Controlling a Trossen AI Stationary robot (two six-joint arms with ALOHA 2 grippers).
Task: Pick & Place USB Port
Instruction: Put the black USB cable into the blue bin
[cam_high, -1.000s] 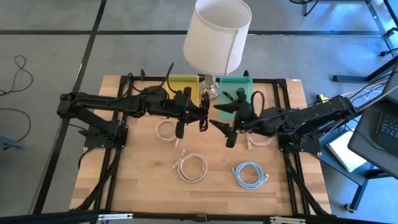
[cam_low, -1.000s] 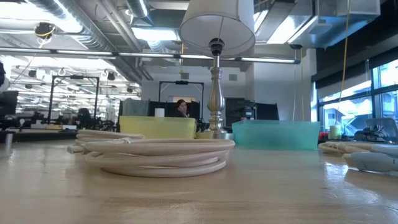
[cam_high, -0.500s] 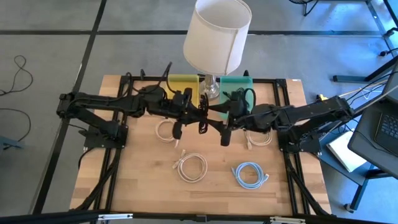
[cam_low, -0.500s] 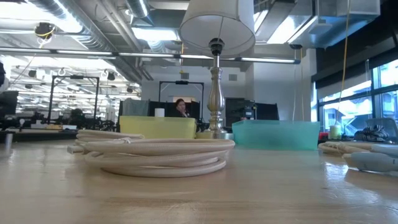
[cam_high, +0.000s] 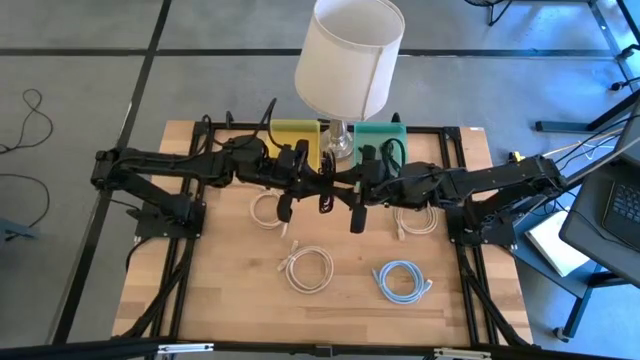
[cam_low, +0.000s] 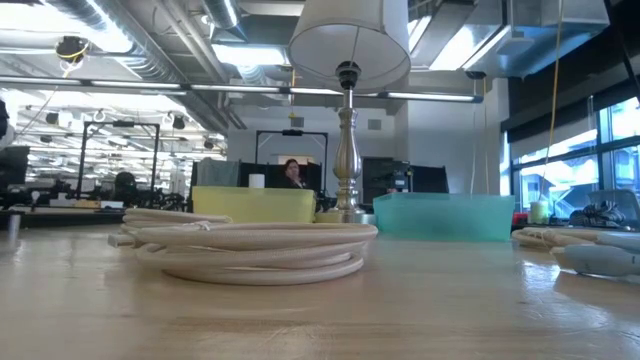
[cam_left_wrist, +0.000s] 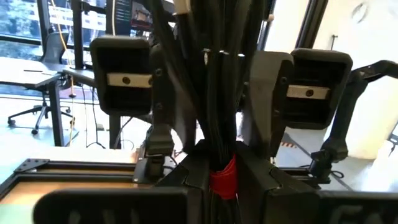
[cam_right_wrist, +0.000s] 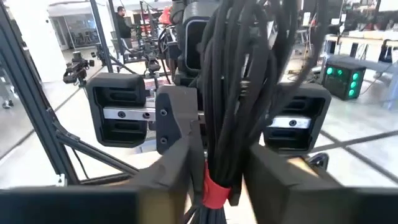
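Black cable bundle, tied with a red band, hangs at the centre of the overhead picture, above the wooden counter. The left claw and right claw meet there, each clamped on the bundle from its own side. Coiled white cables lie lower down, a lamp with yellow and green bins stands above.
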